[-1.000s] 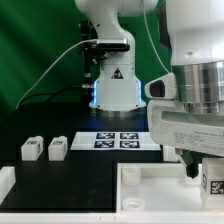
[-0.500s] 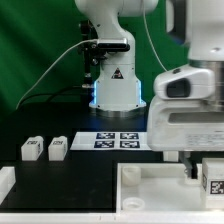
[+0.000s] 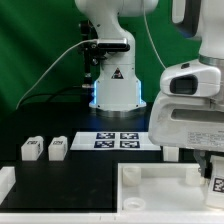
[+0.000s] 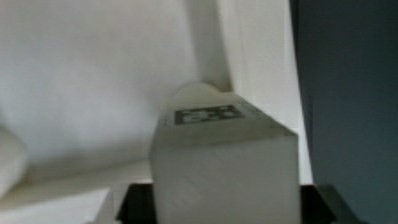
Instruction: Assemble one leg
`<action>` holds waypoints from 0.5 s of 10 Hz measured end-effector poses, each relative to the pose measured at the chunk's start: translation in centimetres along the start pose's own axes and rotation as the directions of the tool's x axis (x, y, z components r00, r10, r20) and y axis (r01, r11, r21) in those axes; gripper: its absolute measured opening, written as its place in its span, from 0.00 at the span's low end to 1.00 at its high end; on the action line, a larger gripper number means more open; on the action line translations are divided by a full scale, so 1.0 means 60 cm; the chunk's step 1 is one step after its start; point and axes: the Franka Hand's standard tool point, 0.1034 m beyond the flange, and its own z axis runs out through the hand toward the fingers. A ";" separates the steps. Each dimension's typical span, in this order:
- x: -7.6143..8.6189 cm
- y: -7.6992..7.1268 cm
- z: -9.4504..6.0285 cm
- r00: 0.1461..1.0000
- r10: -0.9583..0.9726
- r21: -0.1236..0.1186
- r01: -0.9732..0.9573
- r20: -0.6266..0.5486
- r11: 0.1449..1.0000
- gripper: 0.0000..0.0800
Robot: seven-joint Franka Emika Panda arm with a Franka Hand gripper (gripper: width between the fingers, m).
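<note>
Leg held in the hand, low over the tray-like panel at the exterior view's right.

The leg (image 4: 222, 175) stands between the fingers with its long axis running straight out from the hand (image 3: 210, 170), tagged face toward the wrist camera; the hand is pinching it. It hangs just above the white panel (image 3: 150, 185), near the front right corner. Two spare legs (image 3: 45, 148) sit on the bench (image 3: 85, 175), close together, beside the marker board (image 3: 120, 140).
</note>
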 end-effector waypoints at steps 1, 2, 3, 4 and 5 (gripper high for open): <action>0.001 0.001 0.000 0.997 0.081 0.000 -0.081 0.000 0.997 0.38; 0.008 0.009 0.003 0.985 0.172 0.003 -0.172 -0.010 0.985 0.38; 0.012 0.013 0.004 0.934 0.355 0.004 -0.355 -0.021 0.935 0.37; 0.013 0.018 0.005 0.846 0.533 0.004 -0.533 -0.025 0.846 0.37; 0.012 0.022 0.005 0.728 0.686 0.005 -0.686 -0.011 0.728 0.37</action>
